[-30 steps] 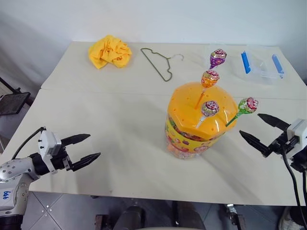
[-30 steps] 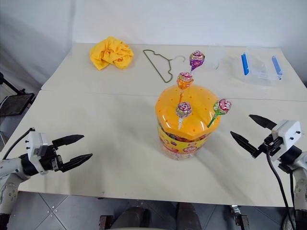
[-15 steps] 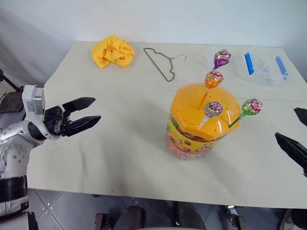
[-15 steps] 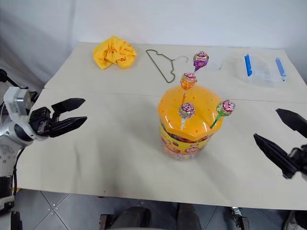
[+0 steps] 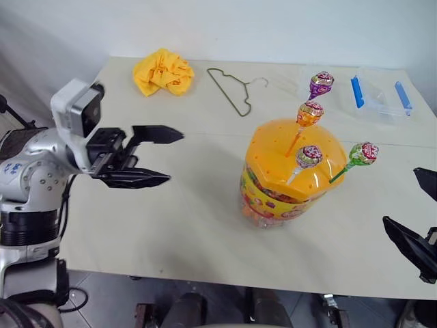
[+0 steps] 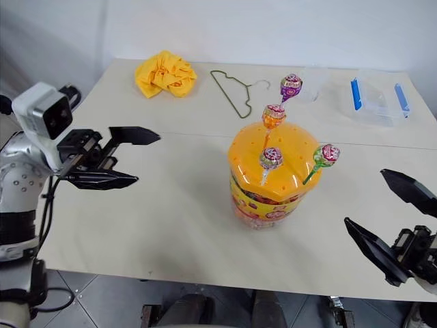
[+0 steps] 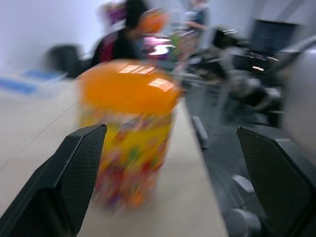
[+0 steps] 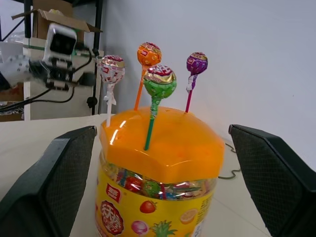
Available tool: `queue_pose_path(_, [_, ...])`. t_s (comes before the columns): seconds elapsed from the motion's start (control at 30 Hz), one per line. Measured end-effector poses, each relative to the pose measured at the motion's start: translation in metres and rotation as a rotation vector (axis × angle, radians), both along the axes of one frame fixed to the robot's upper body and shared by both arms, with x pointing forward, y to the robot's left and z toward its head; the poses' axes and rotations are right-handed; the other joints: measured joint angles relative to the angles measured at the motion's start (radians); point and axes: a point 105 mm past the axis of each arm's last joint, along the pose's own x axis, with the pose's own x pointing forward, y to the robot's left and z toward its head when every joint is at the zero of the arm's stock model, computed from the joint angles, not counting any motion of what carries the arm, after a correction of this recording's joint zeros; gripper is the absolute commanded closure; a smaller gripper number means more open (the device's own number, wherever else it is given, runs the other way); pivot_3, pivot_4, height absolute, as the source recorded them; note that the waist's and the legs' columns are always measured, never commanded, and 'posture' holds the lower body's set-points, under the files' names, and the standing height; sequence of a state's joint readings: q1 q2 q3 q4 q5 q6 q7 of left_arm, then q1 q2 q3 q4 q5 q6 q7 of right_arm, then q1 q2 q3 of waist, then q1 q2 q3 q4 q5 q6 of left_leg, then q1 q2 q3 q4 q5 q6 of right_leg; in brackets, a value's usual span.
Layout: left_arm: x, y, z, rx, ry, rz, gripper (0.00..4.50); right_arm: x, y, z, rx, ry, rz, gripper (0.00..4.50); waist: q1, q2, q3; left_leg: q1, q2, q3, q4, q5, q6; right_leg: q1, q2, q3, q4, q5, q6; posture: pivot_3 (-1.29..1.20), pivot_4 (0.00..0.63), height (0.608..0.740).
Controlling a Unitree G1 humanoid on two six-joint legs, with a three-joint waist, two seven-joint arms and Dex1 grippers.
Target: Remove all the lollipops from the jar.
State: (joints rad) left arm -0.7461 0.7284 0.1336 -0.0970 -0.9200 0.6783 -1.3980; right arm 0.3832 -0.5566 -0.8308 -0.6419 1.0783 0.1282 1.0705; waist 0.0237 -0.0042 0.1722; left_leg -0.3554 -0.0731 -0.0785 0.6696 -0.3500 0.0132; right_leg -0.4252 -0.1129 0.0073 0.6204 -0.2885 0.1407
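Both tools, the left tool (image 5: 160, 156) and the right tool (image 6: 396, 219), are being held wide and empty, apart from the jar (image 5: 290, 174) on the table (image 5: 171, 219). All four lollipops (image 5: 308, 156) are standing in its lid; none is removed yet.

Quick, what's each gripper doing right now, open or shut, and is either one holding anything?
Left gripper: open, jaws spread wide, holding nothing, raised above the table to the left of the jar.
Right gripper: open, holding nothing, to the jar's right.
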Motion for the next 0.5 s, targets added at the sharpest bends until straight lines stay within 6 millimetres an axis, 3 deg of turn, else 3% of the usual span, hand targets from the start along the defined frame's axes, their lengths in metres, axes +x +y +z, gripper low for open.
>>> queue_pose_path(0.27, [0.023, -0.073, 0.018, -0.082, -0.017, 0.025, 0.01, 0.013, 0.001, 0.005, -0.021, -0.010, 0.033, 0.00, 0.000, -0.002, 0.001, -0.001, 0.000, 0.001, 0.008, 0.000, 0.000, 0.000, 0.002, 0.001, 0.001, 0.000, 0.001, 0.00, 0.150, 0.740])
queue_pose_path(0.5, [0.035, -0.104, 0.013, -0.037, 0.058, 0.045, 0.01, 0.016, -0.001, 0.007, -0.009, -0.014, 0.009, 0.00, 0.001, -0.002, 0.001, -0.001, 0.000, 0.001, 0.009, 0.000, 0.000, 0.000, 0.002, 0.001, 0.001, 0.001, 0.001, 0.00, 0.150, 0.740])
